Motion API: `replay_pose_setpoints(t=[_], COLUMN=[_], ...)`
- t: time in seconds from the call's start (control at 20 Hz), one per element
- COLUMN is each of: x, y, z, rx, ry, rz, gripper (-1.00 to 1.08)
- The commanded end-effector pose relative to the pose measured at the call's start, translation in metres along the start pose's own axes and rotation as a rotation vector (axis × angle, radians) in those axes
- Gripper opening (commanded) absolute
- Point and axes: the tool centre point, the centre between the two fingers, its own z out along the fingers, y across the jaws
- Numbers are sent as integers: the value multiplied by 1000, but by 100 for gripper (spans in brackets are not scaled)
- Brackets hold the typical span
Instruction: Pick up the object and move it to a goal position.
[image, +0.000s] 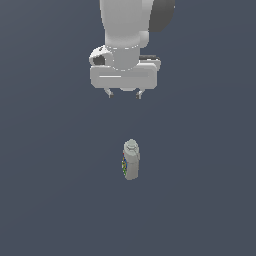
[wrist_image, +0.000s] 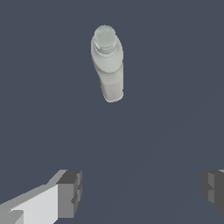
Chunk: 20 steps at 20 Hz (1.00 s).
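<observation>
A pale grey-white bottle (image: 131, 160) with a ribbed cap stands upright on the dark floor in the middle of the exterior view; a strip of coloured label shows on its left side. In the wrist view the bottle (wrist_image: 108, 63) shows from above, cap toward the camera. My gripper (image: 124, 94) hangs open and empty well above the floor, some way from the bottle. In the wrist view the gripper (wrist_image: 142, 188) has its two fingers spread wide apart, with nothing between them.
The dark blue-grey floor (image: 200, 200) fills both views. The white arm (image: 130, 30) comes down from the exterior view's top edge.
</observation>
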Motion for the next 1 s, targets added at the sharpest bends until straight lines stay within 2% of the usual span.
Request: replay_pose_setpoints(t=[0.0,0.45,0.95], x=[0,8,19], y=[0,2,0], z=[0,-9,-7], rx=[0,11,6], ry=[0,23,19], rz=[0,-11,-31], gripper=[100,100,100])
